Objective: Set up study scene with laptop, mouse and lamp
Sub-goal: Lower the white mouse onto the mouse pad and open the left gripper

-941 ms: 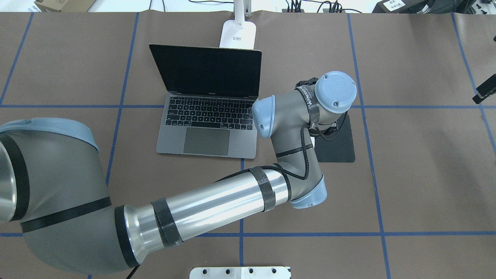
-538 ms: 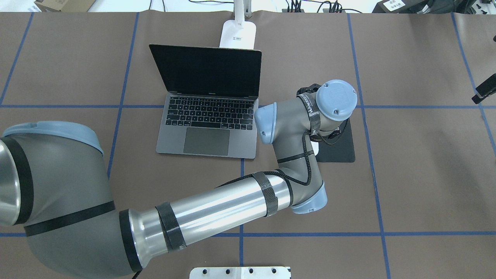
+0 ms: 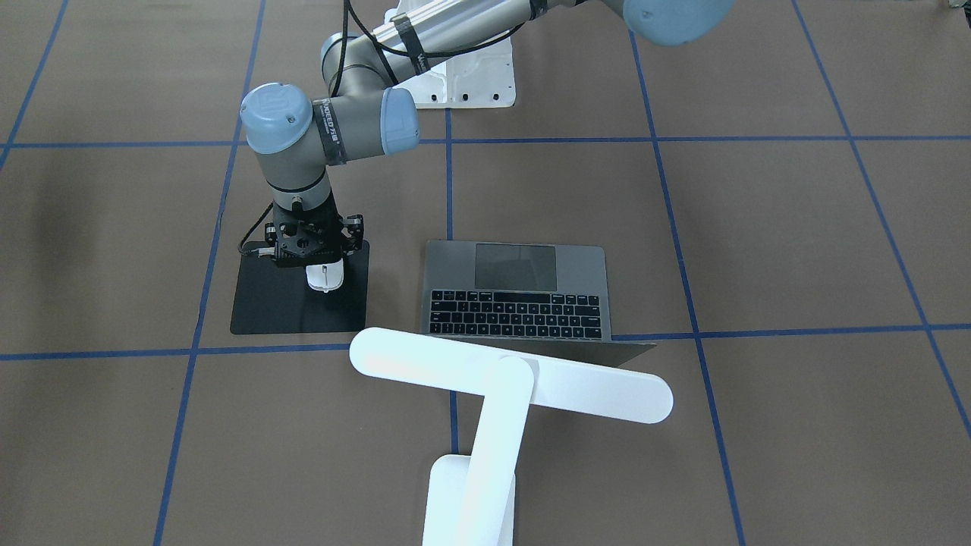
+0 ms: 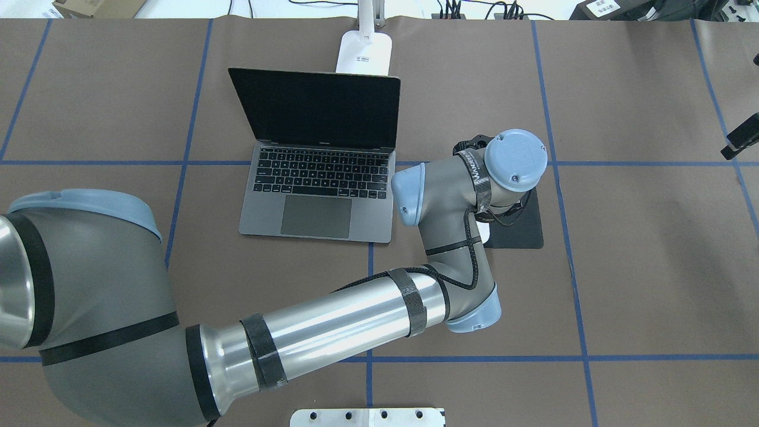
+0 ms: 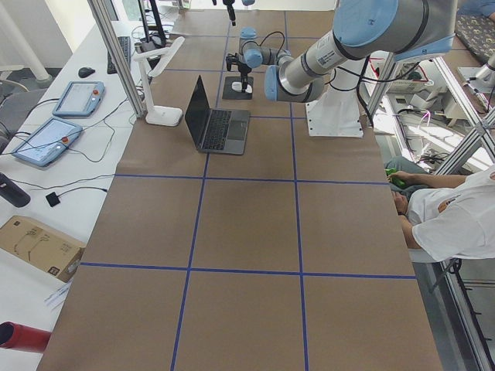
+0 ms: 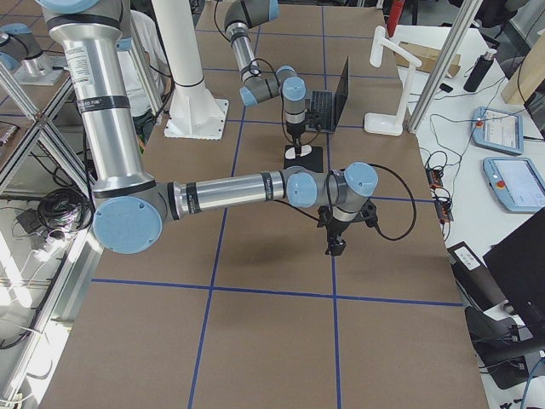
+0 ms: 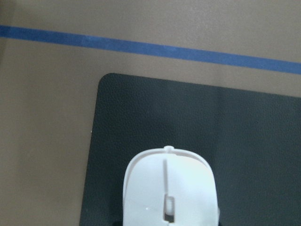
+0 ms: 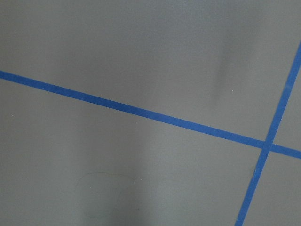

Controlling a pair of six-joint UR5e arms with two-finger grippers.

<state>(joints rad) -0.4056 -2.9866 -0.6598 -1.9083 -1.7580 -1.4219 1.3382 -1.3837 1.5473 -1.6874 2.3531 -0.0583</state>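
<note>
The left tool (image 3: pixel 318 262) hangs straight down over the black mat (image 3: pixel 265 311), which lies on the counter (image 4: pixel 640 267) just right of the open laptop (image 4: pixel 317 196). The tool's fingers are hidden under its own body, but the mouse (image 3: pixel 325 277) sits directly beneath it and fills the bottom of the left wrist view, so the tool seems to be pinching the mouse by its near end. The mouse's long axis runs near to far, and its free end points to the far side, toward the blue tape line. It is over the near, left part of the mat, well inside the mat's left edge. Whether it touches the mat I cannot tell. The likely next move is a short drop and release. The right tool (image 6: pixel 332 247) hangs well apart to the right, and I cannot tell its state. The lamp (image 3: pixel 508 375) stands just beyond the laptop's far edge.
</note>
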